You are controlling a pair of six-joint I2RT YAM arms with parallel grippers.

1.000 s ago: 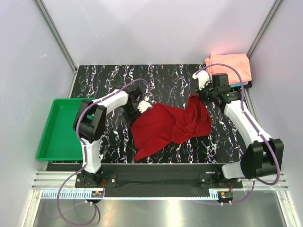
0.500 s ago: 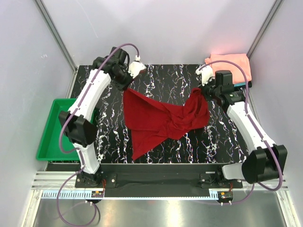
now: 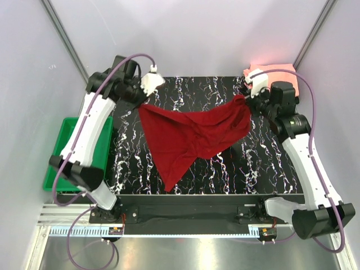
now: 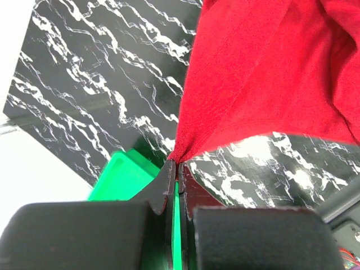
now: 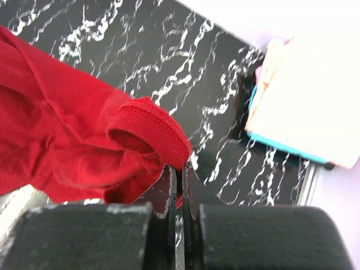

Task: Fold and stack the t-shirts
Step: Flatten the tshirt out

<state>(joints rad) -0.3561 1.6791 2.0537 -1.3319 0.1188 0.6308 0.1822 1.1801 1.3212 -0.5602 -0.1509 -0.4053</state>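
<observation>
With my left tool and right tool clamped on the red shirt, it hangs unfolded over the worktop; the pink shirt lies folded at one o'clock.

Unfolded dark red t-shirt hangs stretched; salmon-pink t-shirt folded.

The top external camera looks steeply down from above and behind the arm bases, far enough off to take in the whole table and the green tray. Each wrist camera sights along its own fingers, the left gripper and the right gripper, very near the dark red t-shirt, which all three views share.
</observation>
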